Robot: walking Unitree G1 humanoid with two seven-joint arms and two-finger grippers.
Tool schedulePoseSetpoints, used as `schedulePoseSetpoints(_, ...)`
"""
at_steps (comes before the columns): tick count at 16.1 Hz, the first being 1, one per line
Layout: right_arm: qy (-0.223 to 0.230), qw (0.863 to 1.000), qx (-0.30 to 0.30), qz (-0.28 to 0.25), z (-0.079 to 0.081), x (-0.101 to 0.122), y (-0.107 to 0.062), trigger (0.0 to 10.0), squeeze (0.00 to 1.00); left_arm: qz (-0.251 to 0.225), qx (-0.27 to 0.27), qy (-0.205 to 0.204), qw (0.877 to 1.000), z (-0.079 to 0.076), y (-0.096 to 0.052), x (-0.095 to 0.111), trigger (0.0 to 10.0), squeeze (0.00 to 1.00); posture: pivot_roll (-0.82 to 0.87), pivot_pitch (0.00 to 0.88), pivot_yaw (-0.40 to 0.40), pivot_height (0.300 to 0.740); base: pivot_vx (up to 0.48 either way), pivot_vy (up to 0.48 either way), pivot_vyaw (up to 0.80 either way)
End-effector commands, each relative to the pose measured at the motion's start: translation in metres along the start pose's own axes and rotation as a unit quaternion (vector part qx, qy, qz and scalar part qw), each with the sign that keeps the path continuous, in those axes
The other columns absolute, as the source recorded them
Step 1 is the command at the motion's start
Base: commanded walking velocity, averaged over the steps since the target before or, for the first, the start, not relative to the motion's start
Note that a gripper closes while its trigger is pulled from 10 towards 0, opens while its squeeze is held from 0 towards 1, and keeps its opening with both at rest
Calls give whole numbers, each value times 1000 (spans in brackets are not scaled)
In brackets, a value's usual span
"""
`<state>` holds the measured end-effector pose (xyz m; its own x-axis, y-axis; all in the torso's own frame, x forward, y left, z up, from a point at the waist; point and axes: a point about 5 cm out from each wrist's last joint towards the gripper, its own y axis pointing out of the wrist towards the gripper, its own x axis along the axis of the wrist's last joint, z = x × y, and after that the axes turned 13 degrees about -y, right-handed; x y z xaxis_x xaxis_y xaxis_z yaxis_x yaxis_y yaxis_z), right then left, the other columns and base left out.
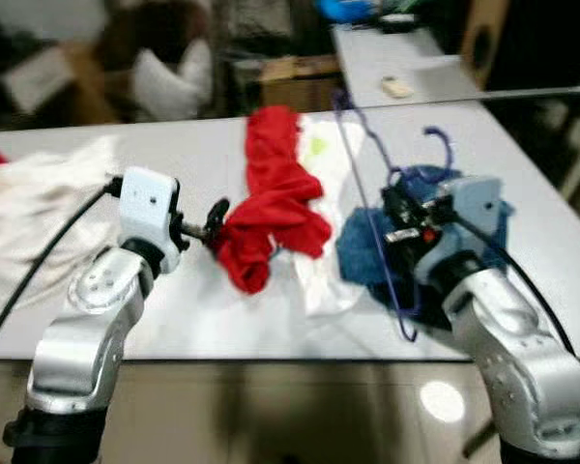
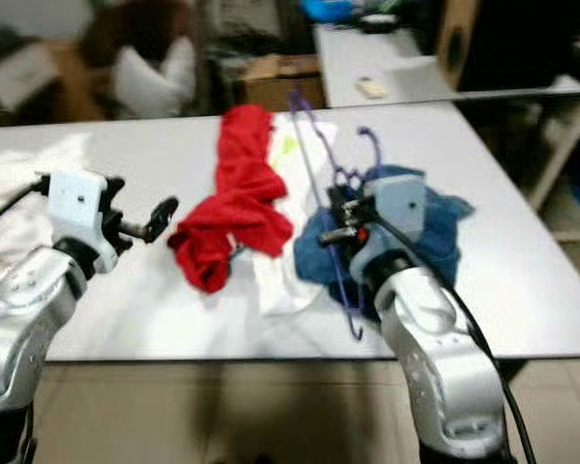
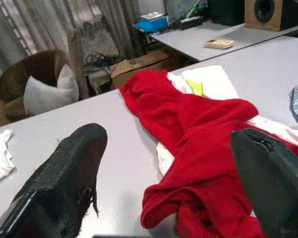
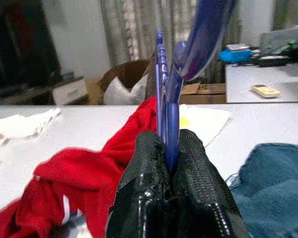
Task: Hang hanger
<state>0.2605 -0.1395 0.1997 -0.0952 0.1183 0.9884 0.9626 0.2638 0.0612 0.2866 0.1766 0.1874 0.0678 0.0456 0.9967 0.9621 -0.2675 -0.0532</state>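
Clamped tight on the blue hanger [image 4: 167,99], the right gripper [image 4: 170,148] holds it over the grey table [image 1: 193,309], its two black fingers [image 4: 201,173] pressed together on the plastic frame. From the red cloth [image 1: 275,208] lying at the table's middle, the hanger stands just to the robot's right, its hook rising above a blue garment [image 1: 362,246] that lies under the gripper. On the red cloth's other side the left gripper [image 3: 169,173] hangs well above the tabletop with its fingers spread wide and nothing between them. A white cloth [image 1: 333,159] lies beneath the red cloth, and another pale cloth [image 1: 34,193] lies well off to its left.
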Motion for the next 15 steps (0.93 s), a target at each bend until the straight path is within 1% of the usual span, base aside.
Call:
schedulePoseSetpoints(1,12,1000,-6,-24,0,9,-1,10000,0,-1,0,10,1000,2,2,2,10000,0,33,0,116,740,0,349,0)
schedulePoseSetpoints(3,6,1000,-6,-27,-2,11,1,10000,0,1,-1,14,1000,1,5,2,10000,0,41,0,104,740,0,379,0)
schedulePoseSetpoints(4,-8,1000,-4,-16,-1,7,3,10000,0,9,3,25,1000,4,4,-2,10000,0,31,0,101,740,0,382,0)
schedulePoseSetpoints(5,-15,1000,-4,-9,0,4,3,10000,0,12,6,22,1000,6,3,-4,10000,0,25,0,103,740,0,382,0)
schedulePoseSetpoints(7,-3,999,-32,17,-6,-5,0,10000,0,12,5,19,1000,5,9,-6,10000,0,12,0,97,740,0,397,0)
schedulePoseSetpoints(8,1,999,-44,27,-10,-7,0,10000,0,9,5,8,1000,4,11,-4,10000,0,20,0,89,740,0,405,0)
schedulePoseSetpoints(9,10,999,-44,25,-11,-8,1,10000,0,7,5,-1,1000,4,12,-4,10000,0,22,0,90,740,0,405,0)
schedulePoseSetpoints(10,-3,999,-43,30,-13,-10,1,10000,0,11,9,5,1000,4,11,-7,10000,0,19,0,91,740,0,405,0)
schedulePoseSetpoints(11,-9,999,-42,34,-14,-12,0,10000,0,17,6,3,1000,3,9,-11,10000,0,9,0,90,740,0,405,-444)
schedulePoseSetpoints(13,-1,998,-47,43,-17,-17,-2,10000,0,20,8,2,1000,2,8,-17,10000,0,23,0,68,740,0,407,-800)
schedulePoseSetpoints(15,2,998,-42,53,-15,-23,0,10000,0,19,14,1,1000,4,6,-16,10000,0,24,0,67,740,0,405,0)
